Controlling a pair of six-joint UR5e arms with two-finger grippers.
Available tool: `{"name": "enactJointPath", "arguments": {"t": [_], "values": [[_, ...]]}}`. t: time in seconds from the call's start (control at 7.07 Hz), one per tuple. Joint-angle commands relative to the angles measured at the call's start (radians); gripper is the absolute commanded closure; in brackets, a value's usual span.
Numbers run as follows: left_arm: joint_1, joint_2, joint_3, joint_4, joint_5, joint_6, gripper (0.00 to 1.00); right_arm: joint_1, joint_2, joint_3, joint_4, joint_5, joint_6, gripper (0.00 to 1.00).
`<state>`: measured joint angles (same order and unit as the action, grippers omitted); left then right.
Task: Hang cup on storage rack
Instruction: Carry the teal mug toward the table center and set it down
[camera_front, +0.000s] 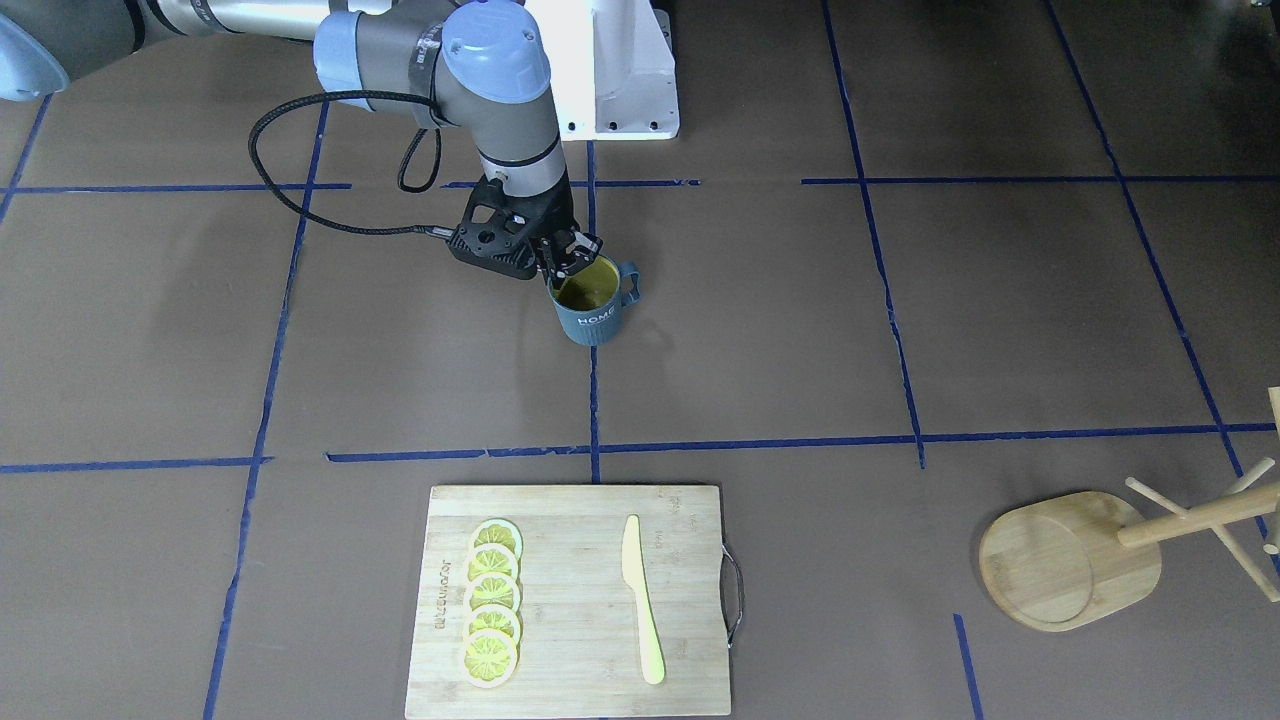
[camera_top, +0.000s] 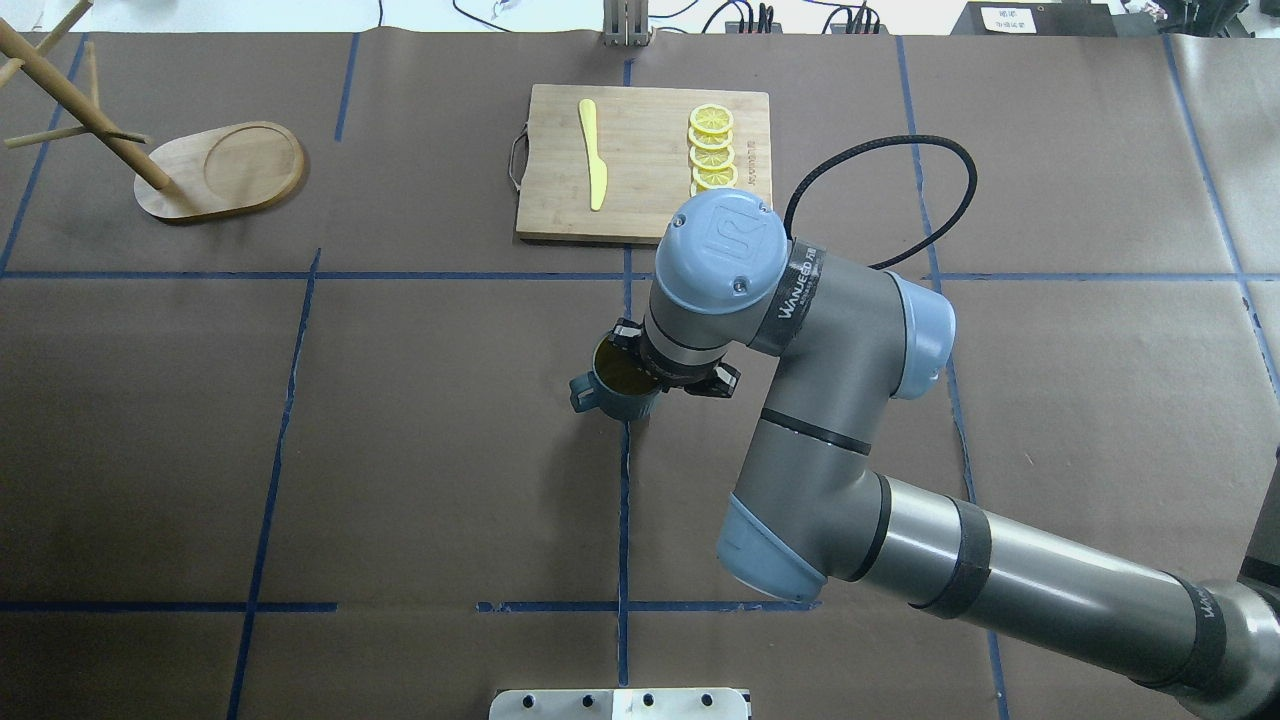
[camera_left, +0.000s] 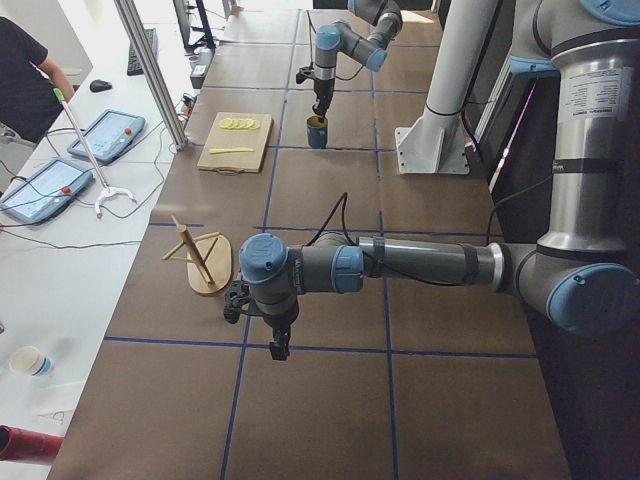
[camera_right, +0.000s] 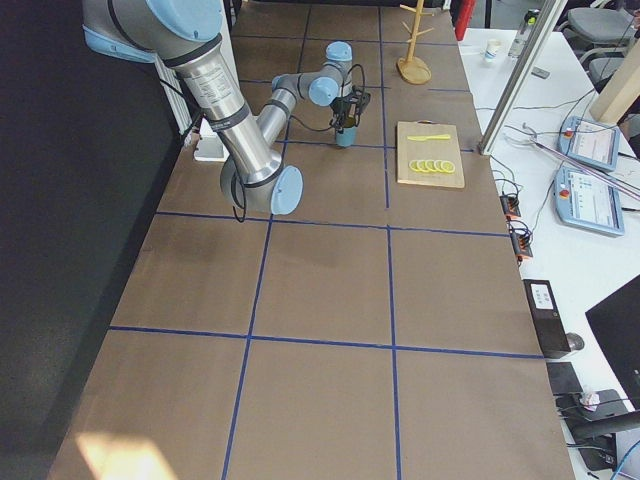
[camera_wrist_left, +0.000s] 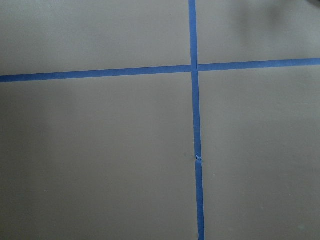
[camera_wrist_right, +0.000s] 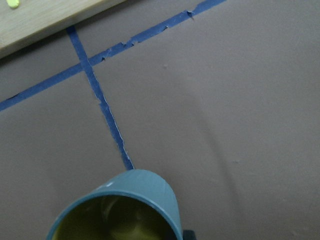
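Table (camera_top: 450, 400) was covered in brown paper with a blue tape (camera_top: 300, 275) grid. The bamboo cutting board (camera_top: 645, 190) lay at the far edge, and the wooden mug tree (camera_top: 225, 175) stood well off toward the robot's left.

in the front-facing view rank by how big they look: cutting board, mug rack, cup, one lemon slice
cutting board
storage rack, partly cut off at the frame edge
cup
lemon slice
The slice lies nearer the camera than the cup, yet looks smaller.
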<state>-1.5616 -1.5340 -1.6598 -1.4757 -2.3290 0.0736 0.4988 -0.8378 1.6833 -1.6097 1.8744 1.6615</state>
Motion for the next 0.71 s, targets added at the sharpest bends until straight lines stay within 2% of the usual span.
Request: {"name": "enactJointPath", "arguments": {"t": [0.0,0.14,0.28,0.42,0.57], "values": [[0.0,0.0,0.0,0.0,0.0,0.0,0.0,-0.014,0.012,-0.01,0.001,0.0,-0.002,0.93],[0.0,0.0,0.0,0.0,0.0,0.0,0.0,-0.014,0.012,-0.011,0.002,0.0,-0.005,0.83],[0.0,0.0,0.0,0.0,0.0,0.0,0.0,-0.016,0.012,-0.019,0.004,0.0,-0.005,0.57],[0.0,0.0,0.0,0.0,0.0,0.002,0.0,-0.016,0.014,-0.016,0.002,-0.004,-0.008,0.01],[0.0,0.0,0.0,-0.002,0.002,0.005,0.0,-0.014,0.019,-0.007,0.004,-0.023,-0.008,0.0]]}}
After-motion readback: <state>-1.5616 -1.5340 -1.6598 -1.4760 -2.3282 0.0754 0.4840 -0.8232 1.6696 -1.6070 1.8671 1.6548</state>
